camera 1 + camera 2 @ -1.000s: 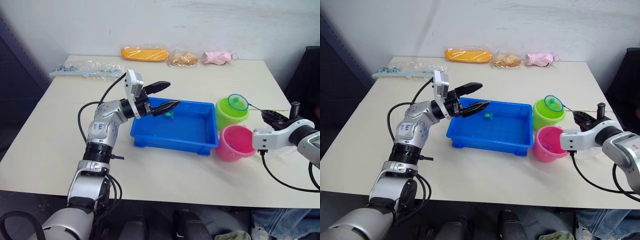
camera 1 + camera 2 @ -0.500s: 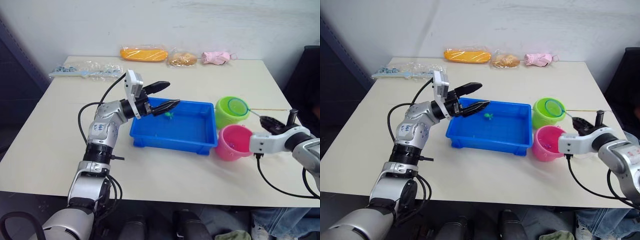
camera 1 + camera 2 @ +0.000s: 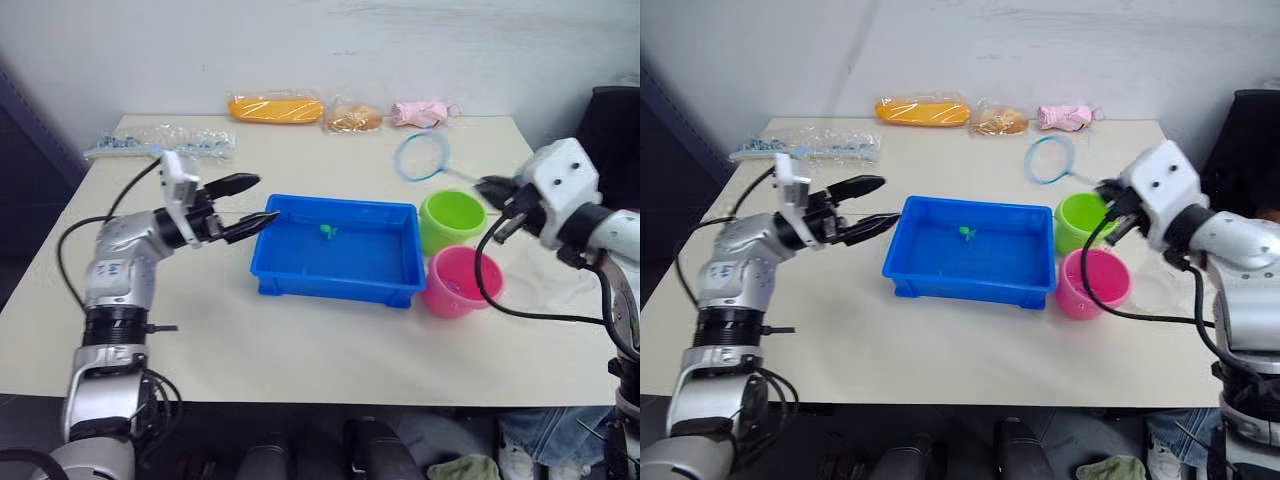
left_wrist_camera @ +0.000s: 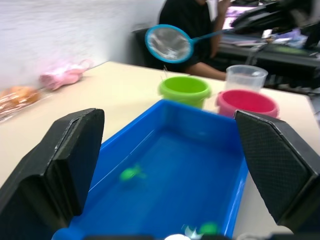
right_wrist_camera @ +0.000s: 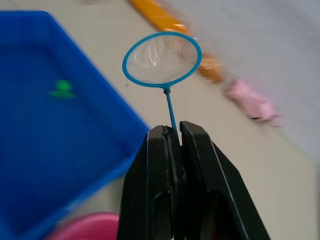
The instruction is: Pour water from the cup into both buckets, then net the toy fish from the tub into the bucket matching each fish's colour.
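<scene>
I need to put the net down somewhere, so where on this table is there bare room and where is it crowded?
Bare table runs along the near edge in front of the blue tub. Another open patch lies between the tub and the packets at the far edge. It is crowded to the tub's right, where the green bucket, pink bucket and clear cup cluster.

I count two buckets, lime green bucket (image 3: 452,219) and pink bucket (image 3: 461,283), one tub (image 3: 336,252), one net (image 3: 422,156), one green fish (image 3: 326,231), one cup (image 4: 245,78).
</scene>
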Controlling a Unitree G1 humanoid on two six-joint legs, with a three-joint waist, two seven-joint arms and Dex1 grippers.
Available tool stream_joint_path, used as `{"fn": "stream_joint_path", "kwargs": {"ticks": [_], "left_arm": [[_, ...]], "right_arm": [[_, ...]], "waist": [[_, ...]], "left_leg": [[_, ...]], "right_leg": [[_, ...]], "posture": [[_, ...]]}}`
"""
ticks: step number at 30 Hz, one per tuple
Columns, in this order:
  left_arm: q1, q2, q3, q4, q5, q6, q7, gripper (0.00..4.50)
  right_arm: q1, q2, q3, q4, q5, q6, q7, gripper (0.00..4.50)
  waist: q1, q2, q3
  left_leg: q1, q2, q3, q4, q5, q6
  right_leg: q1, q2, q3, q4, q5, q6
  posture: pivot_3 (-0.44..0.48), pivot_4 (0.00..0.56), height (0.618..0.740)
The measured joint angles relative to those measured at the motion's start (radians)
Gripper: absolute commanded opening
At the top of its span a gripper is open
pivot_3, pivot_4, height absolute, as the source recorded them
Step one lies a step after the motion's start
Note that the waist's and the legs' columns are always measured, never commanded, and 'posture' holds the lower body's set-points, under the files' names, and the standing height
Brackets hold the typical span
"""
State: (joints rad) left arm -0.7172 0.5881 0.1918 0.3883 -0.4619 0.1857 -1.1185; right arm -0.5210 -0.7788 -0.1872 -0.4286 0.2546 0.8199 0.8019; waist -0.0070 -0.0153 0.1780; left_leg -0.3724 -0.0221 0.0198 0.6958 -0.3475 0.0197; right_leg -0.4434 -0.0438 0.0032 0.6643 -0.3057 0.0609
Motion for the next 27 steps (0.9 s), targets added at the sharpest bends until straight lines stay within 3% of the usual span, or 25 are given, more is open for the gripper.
{"fn": "stream_joint_path", "kwargs": {"ticks": [7, 16, 27], "left_arm": [[0.057, 0.085, 0.027, 0.016, 0.004, -0.004, -0.005, 4.48], [0.132, 0.095, 0.031, -0.095, -0.004, 0.049, 0.034, 4.48], [0.154, 0.099, 0.04, -0.145, -0.006, 0.079, 0.06, 4.48]], "right_arm": [[-0.102, -0.005, 0.198, 0.058, 0.064, 0.238, 0.004, 0.0], [-0.135, -0.043, 0.344, 0.178, 0.041, 0.232, 0.019, 0.0], [-0.216, 0.124, 0.418, 0.349, -0.002, 0.186, -0.051, 0.0]], "waist": [[0.011, 0.0, 0.0], [0.0, 0.0, 0.0], [0.002, 0.0, 0.0]], "left_leg": [[-0.004, -0.002, -0.002, 0.001, -0.001, 0.003], [-0.004, -0.002, -0.002, 0.0, -0.001, 0.002], [-0.004, -0.002, -0.002, -0.001, -0.001, 0.002]], "right_leg": [[0.0, -0.003, -0.003, -0.004, 0.0, 0.0], [-0.001, -0.003, -0.003, -0.004, 0.0, 0.0], [-0.001, -0.003, -0.003, -0.004, 0.0, 0.0]], "posture": [[0.0, 0.15, 0.74], [0.0, 0.15, 0.74], [0.0, 0.15, 0.74]]}}
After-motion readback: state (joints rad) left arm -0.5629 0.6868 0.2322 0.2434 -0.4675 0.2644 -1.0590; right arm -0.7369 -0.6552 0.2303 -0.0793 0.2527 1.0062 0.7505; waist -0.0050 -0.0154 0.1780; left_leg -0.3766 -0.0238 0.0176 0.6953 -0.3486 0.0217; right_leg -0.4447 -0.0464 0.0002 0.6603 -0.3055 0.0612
